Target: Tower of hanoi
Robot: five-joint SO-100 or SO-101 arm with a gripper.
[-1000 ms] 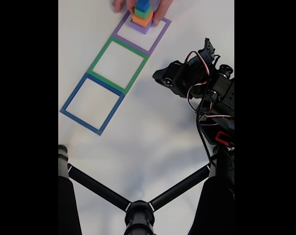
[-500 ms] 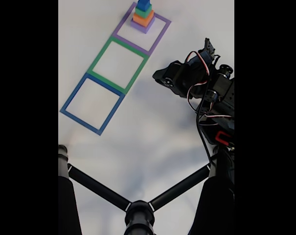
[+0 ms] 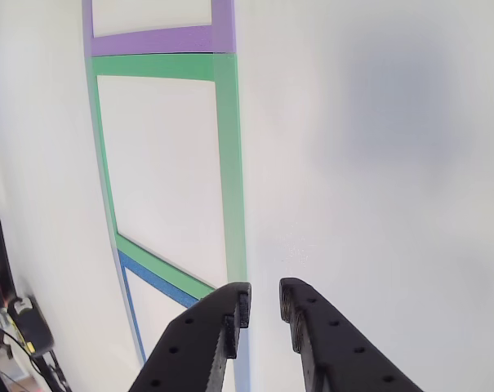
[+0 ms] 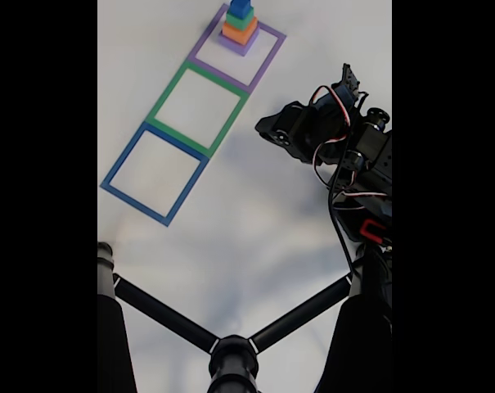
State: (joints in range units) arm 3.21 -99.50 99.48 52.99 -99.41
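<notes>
The folded arm (image 4: 337, 139) sits at the fixed view's right, its gripper (image 3: 263, 304) empty with jaws barely parted.

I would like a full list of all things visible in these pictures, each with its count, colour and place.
Foam blocks: four, stacked in a tower, purple at the bottom, then orange, green, and blue on top; inside the purple frame at the top of the fixed view.
Purple frame: one, flat square, farthest in the row.
Green frame: one, flat square, middle of the row.
Blue frame: one, flat square, nearest in the row.
Table: one, white, under everything.
Black stand: one, with two slanted bars, bottom of the fixed view.
Arm: one, black with red and white wires, right side of the fixed view.
End effector: one, black, slightly open, empty, beside the green frame.
</notes>
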